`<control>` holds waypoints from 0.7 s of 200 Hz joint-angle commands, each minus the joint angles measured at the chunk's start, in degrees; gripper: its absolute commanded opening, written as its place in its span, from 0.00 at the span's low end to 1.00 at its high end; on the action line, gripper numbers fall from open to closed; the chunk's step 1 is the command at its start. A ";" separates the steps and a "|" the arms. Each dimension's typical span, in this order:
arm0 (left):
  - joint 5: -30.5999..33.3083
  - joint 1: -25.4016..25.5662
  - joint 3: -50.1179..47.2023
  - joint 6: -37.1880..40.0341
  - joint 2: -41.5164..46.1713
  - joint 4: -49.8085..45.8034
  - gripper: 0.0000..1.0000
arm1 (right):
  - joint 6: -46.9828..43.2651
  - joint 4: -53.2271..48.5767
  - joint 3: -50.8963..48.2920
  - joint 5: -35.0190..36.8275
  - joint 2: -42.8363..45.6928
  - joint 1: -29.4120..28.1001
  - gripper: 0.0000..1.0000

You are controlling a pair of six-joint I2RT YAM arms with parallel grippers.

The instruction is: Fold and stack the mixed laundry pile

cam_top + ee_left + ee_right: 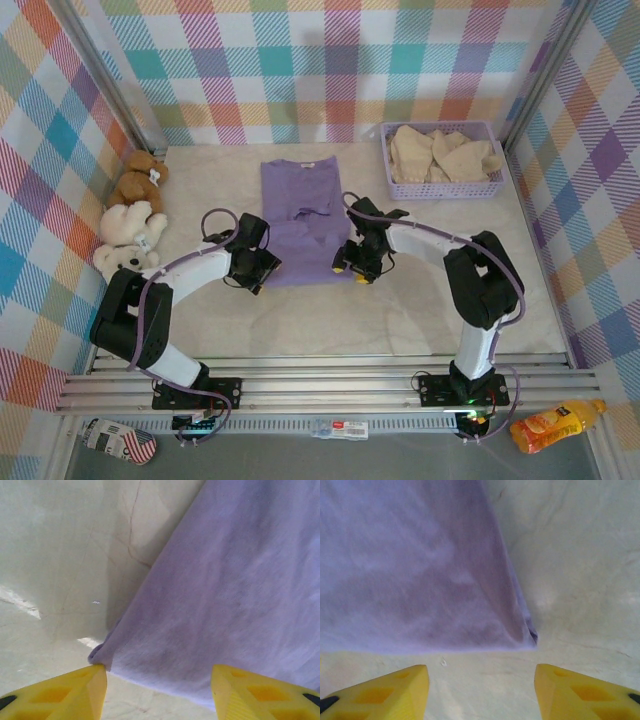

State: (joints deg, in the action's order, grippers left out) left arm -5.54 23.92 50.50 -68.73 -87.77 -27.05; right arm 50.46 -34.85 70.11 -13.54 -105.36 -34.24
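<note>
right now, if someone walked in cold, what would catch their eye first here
Most likely the lavender shirt spread flat mid-table, with the left gripper and right gripper open at its two near corners. Next, the cream garment heaped in the mesh basket at the far right, and two teddy bears by the left wall.

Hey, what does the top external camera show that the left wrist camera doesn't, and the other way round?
From the top external: the cream garment in the lavender basket at the back right, two teddy bears on the left, and both arms at the near edge of the lavender shirt. From the left wrist: the shirt's near left corner close up, between the parted yellow fingers of the left end effector, not clamped. Shared: the lavender shirt lying on the pale table.
</note>
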 commanded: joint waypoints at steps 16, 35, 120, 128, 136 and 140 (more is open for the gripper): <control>5.71 1.04 -0.44 -6.65 -0.94 -0.11 0.56 | 8.22 2.99 1.46 2.30 -3.65 -0.30 0.54; 5.58 1.81 -1.73 -7.71 -1.61 0.31 0.55 | 9.19 3.34 1.35 2.38 -4.78 -0.27 0.52; 6.45 3.56 -1.89 -6.90 -9.40 2.09 0.22 | 4.41 3.06 5.10 4.57 -8.52 -0.30 0.12; 6.43 3.53 -1.85 -6.39 -9.73 2.10 0.11 | 2.43 2.23 5.58 4.58 -8.84 -0.31 0.06; 6.41 3.70 -1.59 -5.60 -9.54 1.61 0.01 | -0.04 1.19 6.10 4.27 -8.99 -0.31 0.01; 6.56 3.83 -1.47 -5.00 -9.34 0.91 0.00 | -1.17 0.78 6.24 4.23 -9.00 -0.31 0.00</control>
State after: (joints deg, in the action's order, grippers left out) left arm 0.12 26.98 49.78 -75.68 -92.42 -30.50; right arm 55.55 -31.53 74.65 -10.96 -112.73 -34.24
